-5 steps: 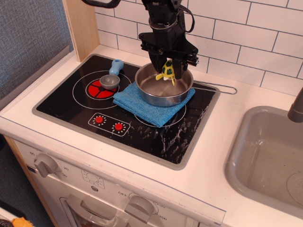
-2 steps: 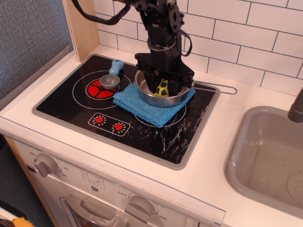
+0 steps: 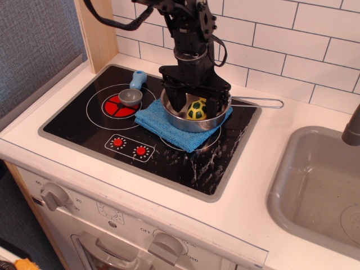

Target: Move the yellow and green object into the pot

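Listing hazards, largest item first. Counter [image 3: 270, 169]: carrying the hob. Pot [image 3: 194, 119]: sitting on a blue cloth [image 3: 163, 121], so I am risking a tilt or slide if I lift carelessly. Tool [image 3: 195, 103]: I am holding its fingers apart inside the pot's rim, straddling the turtle. Turtle [image 3: 196, 110]: lying in the pot, seemingly released; a finger snagging it could be dragging it out.
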